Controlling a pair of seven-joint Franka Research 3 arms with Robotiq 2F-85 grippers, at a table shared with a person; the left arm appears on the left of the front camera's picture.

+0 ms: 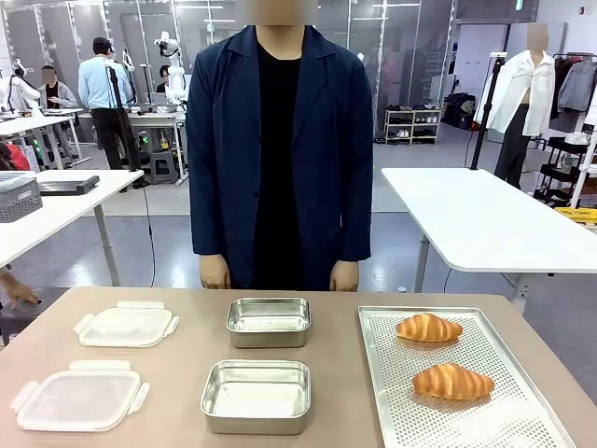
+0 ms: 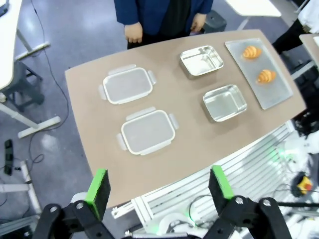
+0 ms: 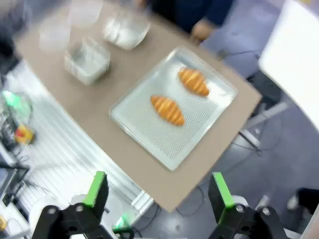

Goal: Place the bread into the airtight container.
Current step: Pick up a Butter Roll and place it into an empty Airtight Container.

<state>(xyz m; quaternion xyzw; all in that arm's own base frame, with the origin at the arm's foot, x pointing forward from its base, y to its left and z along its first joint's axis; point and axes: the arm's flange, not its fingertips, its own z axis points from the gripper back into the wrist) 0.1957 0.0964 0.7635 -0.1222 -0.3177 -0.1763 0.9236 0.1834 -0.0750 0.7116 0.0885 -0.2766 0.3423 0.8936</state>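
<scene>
Two pieces of bread wait on a perforated metal tray (image 1: pixel 522 415) at about four o'clock on the brown table (image 1: pixel 177 373), seen from the front. The far croissant (image 1: pixel 428 328) and the near croissant (image 1: pixel 452 382) lie apart from each other and clear of the tray's rim. Toward nine o'clock from the tray stand two open steel boxes, both empty: the far container (image 1: pixel 269 321) at the table's middle, and the near container (image 1: pixel 256 396) at six o'clock from it. Further toward nine o'clock lie two clear plastic covers with side clips, the far lid (image 1: pixel 126 326) and the near lid (image 1: pixel 78 396). Both are flat on the table and apart from the boxes. A person (image 1: pixel 280 140) in a dark blue jacket stands at twelve o'clock, close against the table's far edge. The left gripper (image 2: pixel 158 181) hangs high above the table, its green-padded fingers spread wide with nothing between them. In its wrist view the lids sit near centre and the tray lies toward two o'clock. The right gripper (image 3: pixel 158 186) is spread just as wide and is just as empty, high up on the near side of the tray, beyond the table's edge. Its wrist view is blurred, with both croissants near the picture's centre.
</scene>
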